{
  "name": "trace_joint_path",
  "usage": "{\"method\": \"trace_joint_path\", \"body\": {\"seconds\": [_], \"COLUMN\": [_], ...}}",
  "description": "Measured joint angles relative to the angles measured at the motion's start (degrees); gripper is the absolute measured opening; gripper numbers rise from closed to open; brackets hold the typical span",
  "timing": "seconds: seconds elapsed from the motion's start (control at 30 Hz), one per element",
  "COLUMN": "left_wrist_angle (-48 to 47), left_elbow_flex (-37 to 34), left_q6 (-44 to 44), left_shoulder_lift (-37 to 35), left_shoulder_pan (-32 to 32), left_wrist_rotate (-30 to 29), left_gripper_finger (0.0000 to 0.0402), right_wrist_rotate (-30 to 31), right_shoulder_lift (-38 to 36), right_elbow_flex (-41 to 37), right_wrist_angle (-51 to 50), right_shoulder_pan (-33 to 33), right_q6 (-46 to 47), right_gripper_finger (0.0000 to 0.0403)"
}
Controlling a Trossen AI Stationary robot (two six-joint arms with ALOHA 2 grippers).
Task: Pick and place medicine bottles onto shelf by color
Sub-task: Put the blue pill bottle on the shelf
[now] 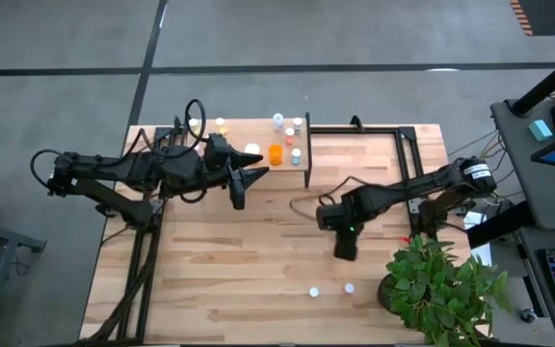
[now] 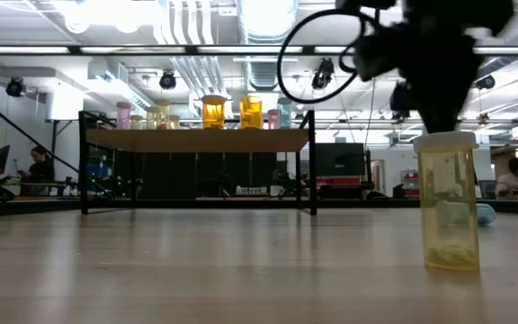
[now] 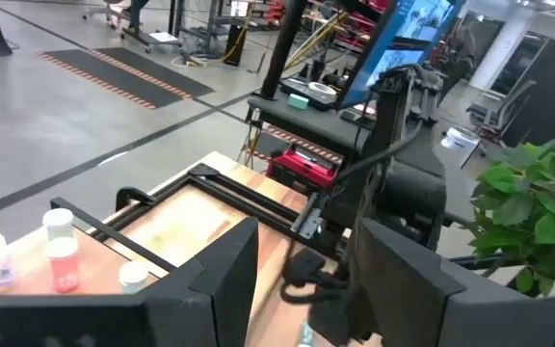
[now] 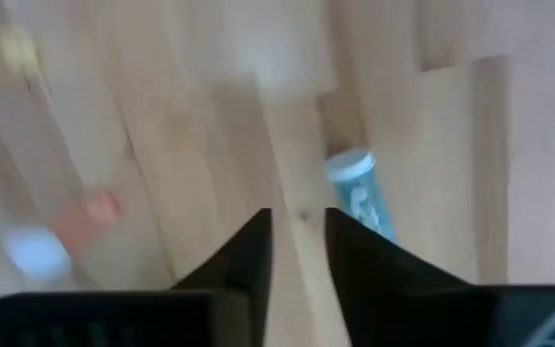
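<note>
1. High view: the left end effector [image 1: 244,183] hangs released and empty at the right end of the shelf [image 1: 244,146], where several medicine bottles [image 1: 276,154] already stand. The right end effector [image 1: 345,241] points down over the middle of the bench [image 1: 220,270]. Two more small bottles [image 1: 314,291] lie nearer, left of the potted plant [image 1: 441,289].
2. Low view: a yellowish bottle [image 2: 448,202] stands upright on the bench to the right, directly below a dark arm [image 2: 430,54], probably the right one. The shelf stands well beyond it, topped by a row of bottles.
3. Left wrist view: the left arm's fingers [image 3: 224,280] stand partly open with nothing between them. Capped bottles [image 3: 61,253] show close by.
4. Right wrist view: the right arm's fingers [image 4: 249,255] stand narrowly parted and carry nothing. A blue bottle [image 4: 362,193] lies on its side just beyond them, and a pink bottle [image 4: 85,217] lies farther off.

The step in hand appears to be the right arm's next pick. That calls for straddling one bottle squarely, clenching on it, then carrying it to its own colour group on the shelf.
</note>
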Motion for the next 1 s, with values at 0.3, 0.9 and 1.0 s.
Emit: {"method": "trace_joint_path", "body": {"seconds": [0.3, 0.9, 1.0], "left_wrist_angle": [0.0, -0.1, -0.1], "left_elbow_flex": [0.0, 0.0, 0.0], "left_q6": [-0.5, 3.1, 3.5], "left_shoulder_lift": [0.0, 0.0, 0.0], "left_shoulder_pan": [-1.1, -1.1, -1.1], "left_wrist_rotate": [1.1, 1.1, 1.1], "left_gripper_finger": [0.0160, 0.0160, 0.0160], "right_wrist_rotate": [-0.3, 4.5, 9.2], "right_shoulder_lift": [0.0, -2.6, -2.0], "right_elbow_flex": [-7.9, -11.8, -11.9], "right_wrist_angle": [-0.1, 8.3, 10.7], "right_shoulder_pan": [5.3, 5.4, 5.4], "right_q6": [-13.8, -13.3, -13.7], "right_gripper_finger": [0.0185, 0.0191, 0.0191]}}
